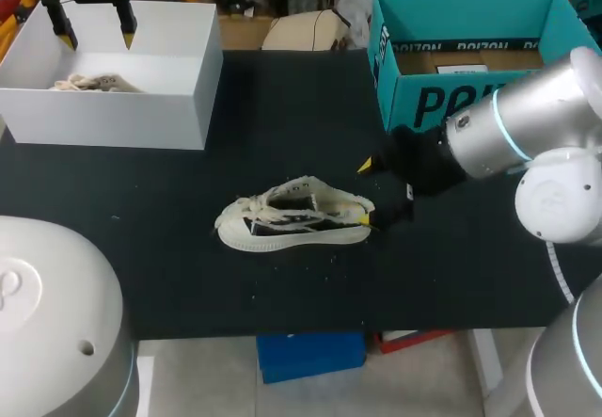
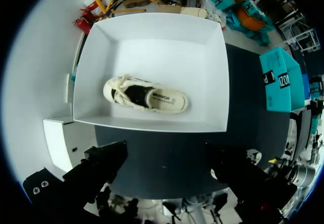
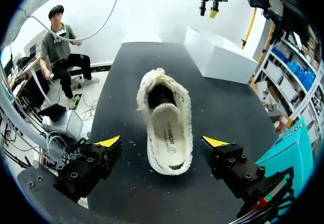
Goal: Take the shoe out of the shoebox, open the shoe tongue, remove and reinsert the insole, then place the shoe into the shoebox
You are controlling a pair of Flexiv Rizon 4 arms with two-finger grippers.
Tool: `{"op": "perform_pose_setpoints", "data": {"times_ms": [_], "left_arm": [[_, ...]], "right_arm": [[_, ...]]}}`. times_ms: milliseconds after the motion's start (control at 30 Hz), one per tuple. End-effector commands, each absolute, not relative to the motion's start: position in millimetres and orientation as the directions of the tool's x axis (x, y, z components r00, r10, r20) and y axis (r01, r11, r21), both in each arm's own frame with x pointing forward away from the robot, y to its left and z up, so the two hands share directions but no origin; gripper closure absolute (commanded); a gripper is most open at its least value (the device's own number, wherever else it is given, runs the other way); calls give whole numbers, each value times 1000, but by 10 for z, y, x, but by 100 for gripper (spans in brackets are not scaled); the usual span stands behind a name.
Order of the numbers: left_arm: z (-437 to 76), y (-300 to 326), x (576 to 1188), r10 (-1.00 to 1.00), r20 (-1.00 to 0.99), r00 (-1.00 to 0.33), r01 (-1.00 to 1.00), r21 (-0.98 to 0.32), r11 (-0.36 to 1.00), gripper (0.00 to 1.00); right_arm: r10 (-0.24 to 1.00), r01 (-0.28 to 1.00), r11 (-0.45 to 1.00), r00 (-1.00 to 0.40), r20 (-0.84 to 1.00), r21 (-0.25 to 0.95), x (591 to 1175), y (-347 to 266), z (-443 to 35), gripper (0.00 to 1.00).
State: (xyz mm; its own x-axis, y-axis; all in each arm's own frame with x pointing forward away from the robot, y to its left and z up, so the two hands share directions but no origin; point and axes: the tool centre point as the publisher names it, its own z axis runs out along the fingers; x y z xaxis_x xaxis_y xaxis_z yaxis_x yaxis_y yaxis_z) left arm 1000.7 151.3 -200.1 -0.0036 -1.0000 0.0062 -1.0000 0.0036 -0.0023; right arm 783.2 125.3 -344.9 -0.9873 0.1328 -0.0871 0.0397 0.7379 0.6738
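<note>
Right wrist view: right end effector released wide, shoe heel between its fingers. Left end effector, released, hangs over white shoebox.

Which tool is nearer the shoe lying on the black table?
Right. The right tool straddles the heel of that shoe, open; the left tool hangs above the white shoebox, far off.

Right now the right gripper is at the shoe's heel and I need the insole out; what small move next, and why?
Probably ease the right gripper forward and close on the heel, to steady the shoe: its fingers stand open either side of the heel, and the insole lies inside.
</note>
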Motion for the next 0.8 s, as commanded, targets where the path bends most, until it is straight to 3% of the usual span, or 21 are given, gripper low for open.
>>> {"op": "perform_pose_setpoints", "data": {"times_ms": [33,800], "left_arm": [[-1999,1507,10004,-1000,3,-2,-1000,-1,2,0],[-1999,1507,10004,-1000,3,-2,-1000,-1,2,0]], "right_arm": [[136,37,693,-988,-79,720,7862,1277,-3647,0],[149,88,619,-989,-7,780,8126,1216,-4030,0]]}}
